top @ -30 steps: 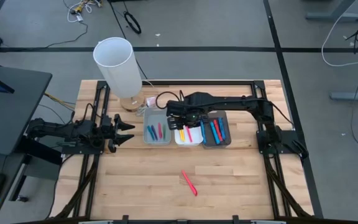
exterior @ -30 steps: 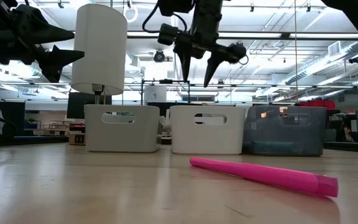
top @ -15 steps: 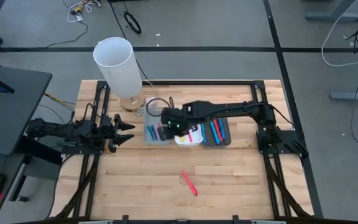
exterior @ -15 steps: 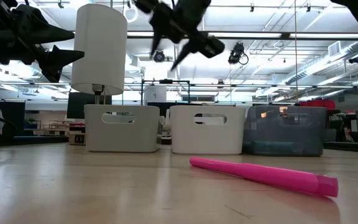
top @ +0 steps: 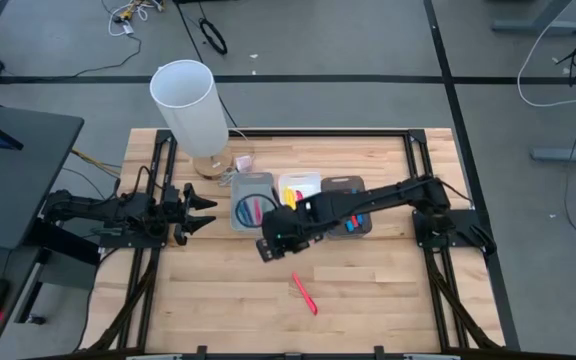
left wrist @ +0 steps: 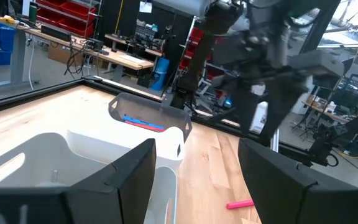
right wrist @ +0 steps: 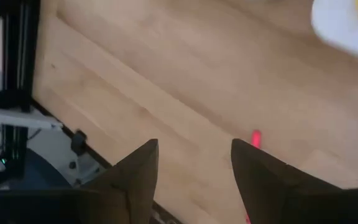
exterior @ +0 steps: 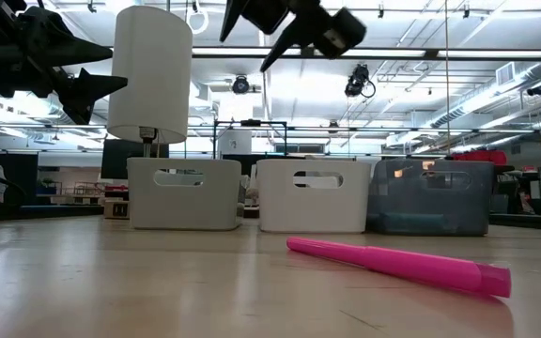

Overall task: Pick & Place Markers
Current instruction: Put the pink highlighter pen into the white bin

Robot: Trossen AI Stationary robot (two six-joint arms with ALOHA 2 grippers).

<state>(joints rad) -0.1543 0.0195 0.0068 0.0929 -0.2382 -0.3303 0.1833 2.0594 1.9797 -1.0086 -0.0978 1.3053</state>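
**Right arm leaves the bins for the last loose marker**

The pink marker [top: 305,294] lies alone on bare wood near the table's front edge, about midway along it, touching nothing. The other markers [top: 348,210] sit in the three bins [top: 247,226] toward the back edge. A second ago our right gripper [top: 271,246] hung over the bins; now it hovers in front of them, above the table and short of the marker, its jaws partly open and empty. We judge a drop-off is done and the reach for the last marker has begun. Our left gripper [top: 204,212] waits at the left edge, jaws apart, holding nothing.
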